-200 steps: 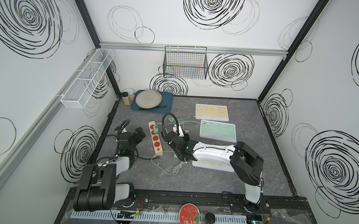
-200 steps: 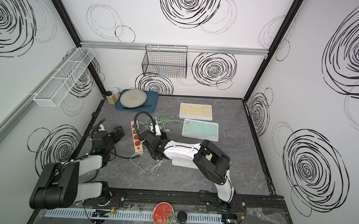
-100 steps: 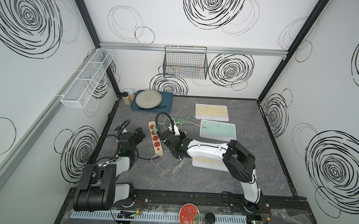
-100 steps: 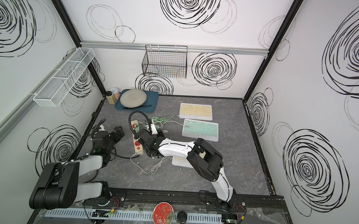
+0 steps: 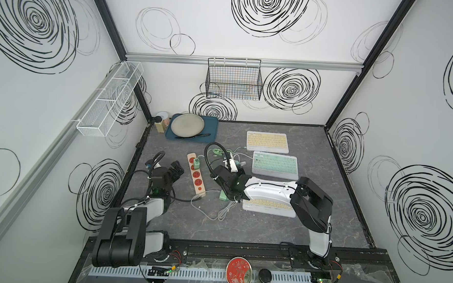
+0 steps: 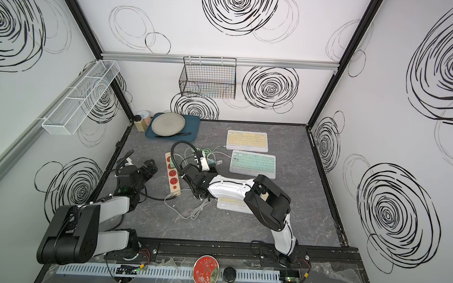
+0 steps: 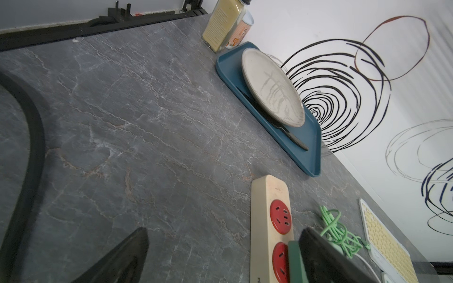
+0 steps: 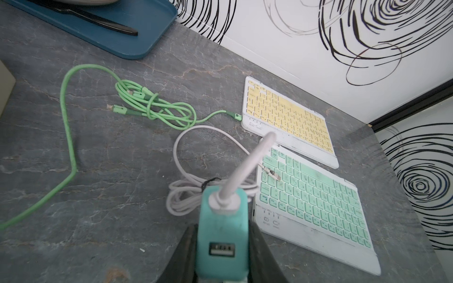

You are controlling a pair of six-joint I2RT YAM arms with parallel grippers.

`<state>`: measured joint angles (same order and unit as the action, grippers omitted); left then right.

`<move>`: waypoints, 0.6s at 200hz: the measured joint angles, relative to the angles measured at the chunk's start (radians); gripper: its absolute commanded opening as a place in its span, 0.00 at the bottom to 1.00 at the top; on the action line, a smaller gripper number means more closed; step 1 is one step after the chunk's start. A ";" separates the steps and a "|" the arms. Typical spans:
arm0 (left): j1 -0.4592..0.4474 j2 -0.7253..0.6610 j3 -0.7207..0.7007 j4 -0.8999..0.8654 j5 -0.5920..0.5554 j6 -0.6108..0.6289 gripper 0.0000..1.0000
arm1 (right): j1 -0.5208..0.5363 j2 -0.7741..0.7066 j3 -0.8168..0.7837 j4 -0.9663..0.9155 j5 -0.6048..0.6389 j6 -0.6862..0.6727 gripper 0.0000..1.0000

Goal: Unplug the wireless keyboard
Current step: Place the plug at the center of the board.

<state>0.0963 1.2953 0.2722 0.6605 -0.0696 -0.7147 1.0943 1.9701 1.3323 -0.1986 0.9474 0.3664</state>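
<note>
- The right end effector is clamped partway closed on a teal charger, holding it clear of the bench, between the power strip and the keyboards.
- The charger's long axis points away from the wrist, past the left side of the mint keyboard. That one lies just to the right of the jaws, with the yellow keyboard right behind it.
- The white lead comes out of the charger's far end and heads the same way. Its metal plug is lying loose on top of the mint keys, so as far as I can tell it isn't in any port.
- The yellow keyboard has the green lead plugged into its near corner.
- The left end effector is wide open and holding nothing. It sits beside the strip, close to the green charger that's plugged in there.
- My read is that the right arm is way closer to both keyboards. Anything on the strip side is the left arm's job.
- If the next move is setting the charger down, I'd watch the lead. It's looped on the bench right under the jaws.
</note>
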 measured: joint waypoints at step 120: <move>-0.005 0.000 0.000 0.000 -0.006 0.002 0.99 | 0.045 0.264 0.231 -0.016 -0.135 -0.002 0.00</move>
<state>0.0914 1.2949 0.2722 0.6601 -0.0753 -0.7128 1.1389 2.2341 1.5635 -0.2142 0.8124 0.3645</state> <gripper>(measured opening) 0.994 0.287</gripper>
